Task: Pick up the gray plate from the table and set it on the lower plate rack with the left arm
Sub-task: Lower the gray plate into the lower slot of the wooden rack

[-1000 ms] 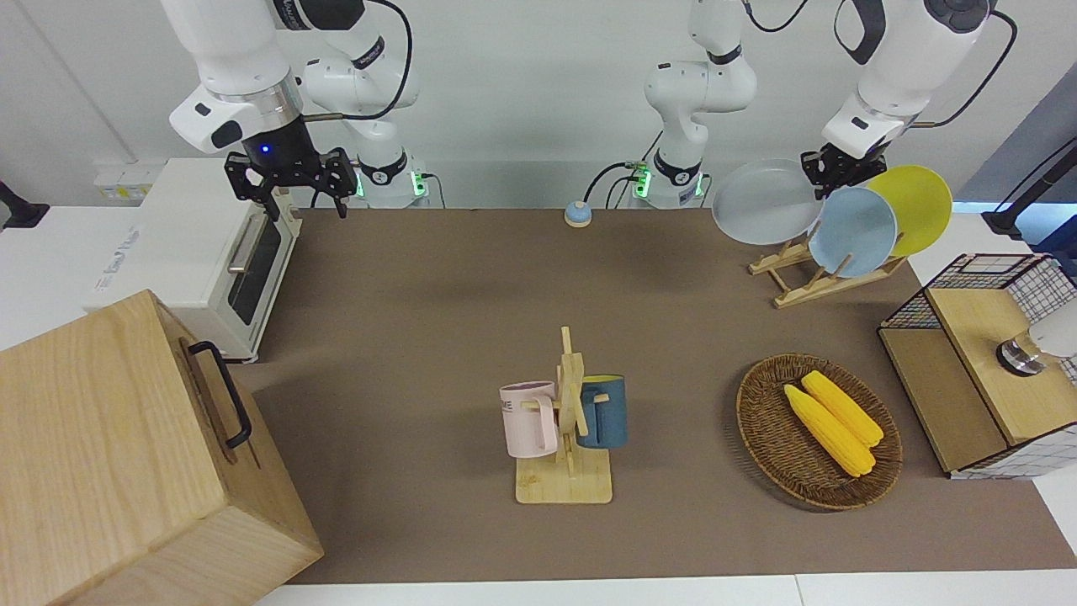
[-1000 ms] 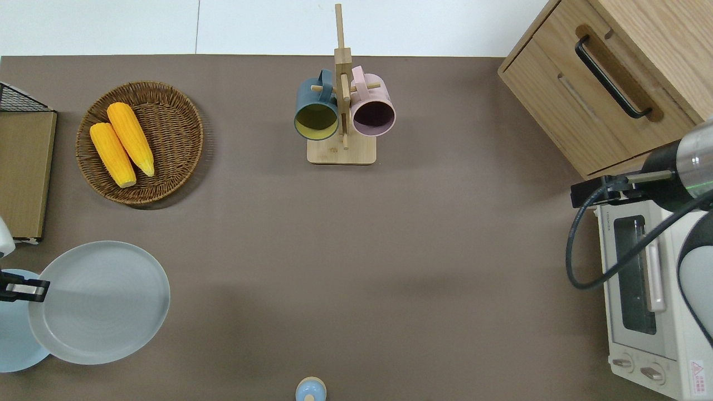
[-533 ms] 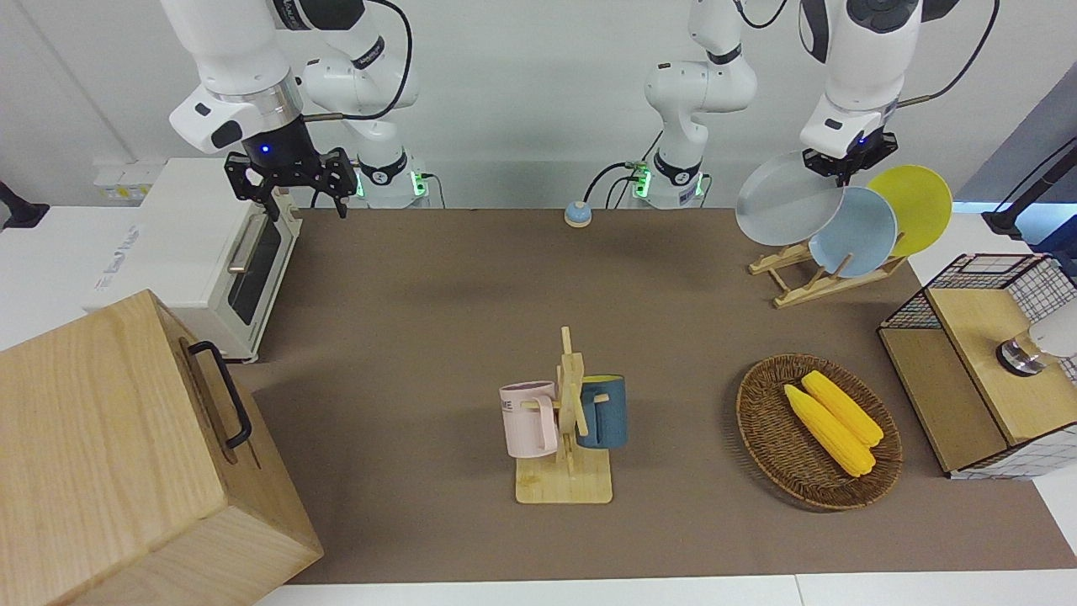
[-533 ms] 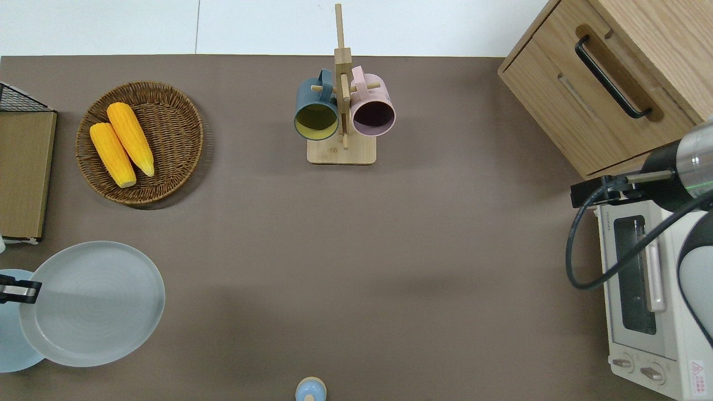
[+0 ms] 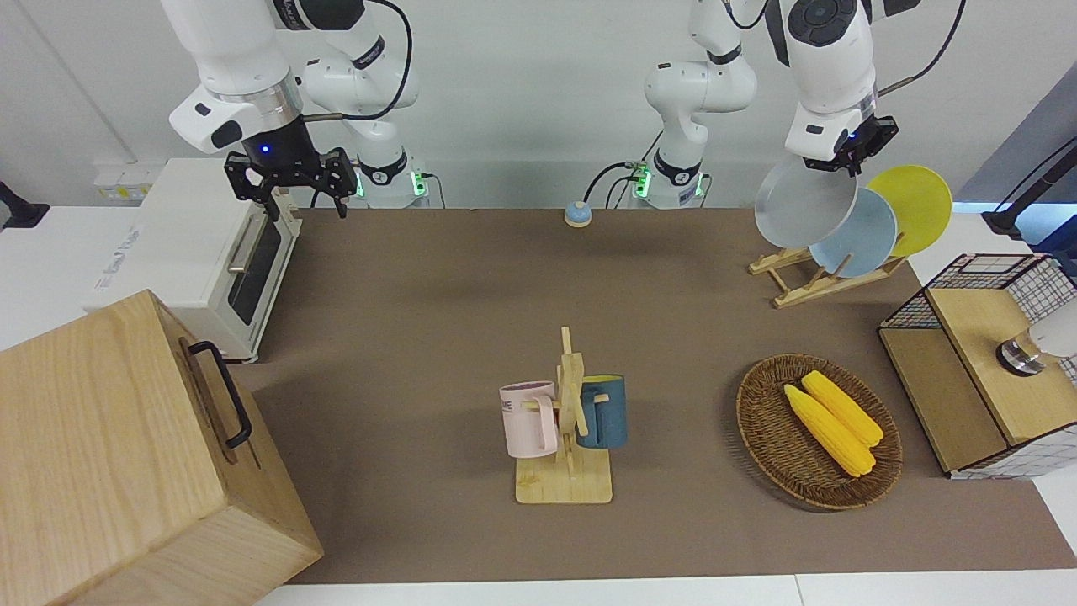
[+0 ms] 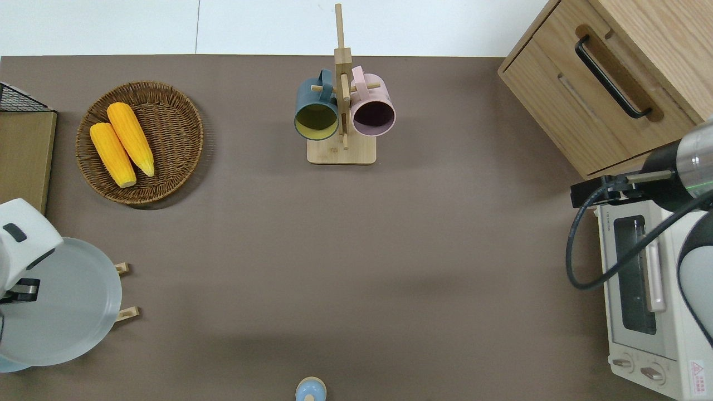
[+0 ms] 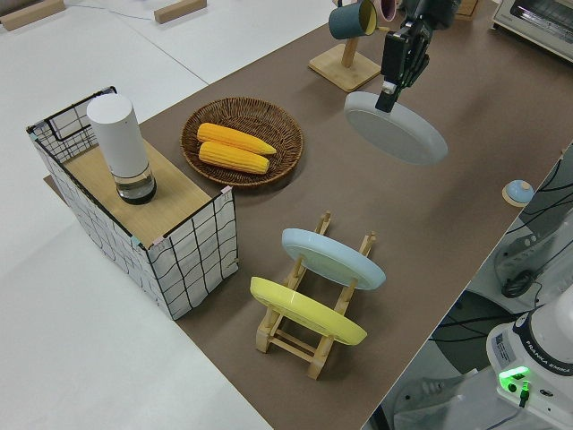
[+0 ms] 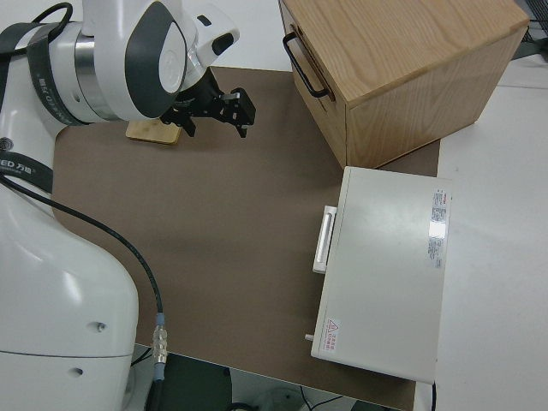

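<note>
My left gripper pinches the gray plate by its rim, tilted in the air over the plate rack. Lowered off-slot, it could knock the blue plate. My right arm is parked.

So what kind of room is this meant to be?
Likely a robotics lab staged as a kitchen: a light-wood plate rack, a white toaster oven, and the left gripper holding a pale gray plate.
</note>
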{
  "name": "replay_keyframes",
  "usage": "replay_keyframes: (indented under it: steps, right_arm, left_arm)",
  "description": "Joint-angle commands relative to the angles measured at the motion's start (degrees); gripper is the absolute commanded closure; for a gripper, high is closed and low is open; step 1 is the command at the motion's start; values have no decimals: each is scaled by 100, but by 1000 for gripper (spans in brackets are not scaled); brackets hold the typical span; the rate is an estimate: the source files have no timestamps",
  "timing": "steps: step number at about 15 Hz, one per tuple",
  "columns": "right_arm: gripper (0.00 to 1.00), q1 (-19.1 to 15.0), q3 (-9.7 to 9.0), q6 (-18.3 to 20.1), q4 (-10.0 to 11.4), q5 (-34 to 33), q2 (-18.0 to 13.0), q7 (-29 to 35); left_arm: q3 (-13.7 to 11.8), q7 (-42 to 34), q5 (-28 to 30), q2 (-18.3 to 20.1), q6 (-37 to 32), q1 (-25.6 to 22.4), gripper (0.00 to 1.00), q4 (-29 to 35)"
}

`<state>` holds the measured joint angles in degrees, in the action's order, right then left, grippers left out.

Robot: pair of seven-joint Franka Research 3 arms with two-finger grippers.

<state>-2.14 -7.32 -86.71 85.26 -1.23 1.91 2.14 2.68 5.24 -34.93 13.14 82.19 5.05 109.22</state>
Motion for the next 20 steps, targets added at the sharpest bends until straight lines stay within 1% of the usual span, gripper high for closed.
replay_keyframes:
  steps: [1,4,6,8,11,13,16,20]
  right_arm:
    - [17,-129,-121,93,-115,-18,55,85]
    - [17,-129,-121,93,-115,-18,55,76]
    - [17,-129,-121,93,-124,-18,55,85]
    - [17,-129,-121,93,-115,-18,55,76]
    - [17,-129,-121,93,-115,-18,55,76]
    - [17,-129,-121,93,-124,-18,55,76]
    - [17,-129,-121,93,-124,-18,55,76]
    - [17,-129,-121,93,-115,-18,55,76]
  left_arm:
    - [-48,144,-155,-31,191,-4,1000,231]
    - [-92,372,-155,-223,376,-22,1000,319]
    - [-101,468,-207,-268,517,-91,1000,398]
    - [-101,679,-549,-268,657,-127,1000,600]
    - [-101,952,-690,-277,728,-127,1000,750]
    - [-101,1224,-1032,-277,746,-110,1000,925]
    - [-101,1409,-1060,-303,851,-144,1000,978]
    - [-101,2251,-1455,-452,939,-110,1000,1303]
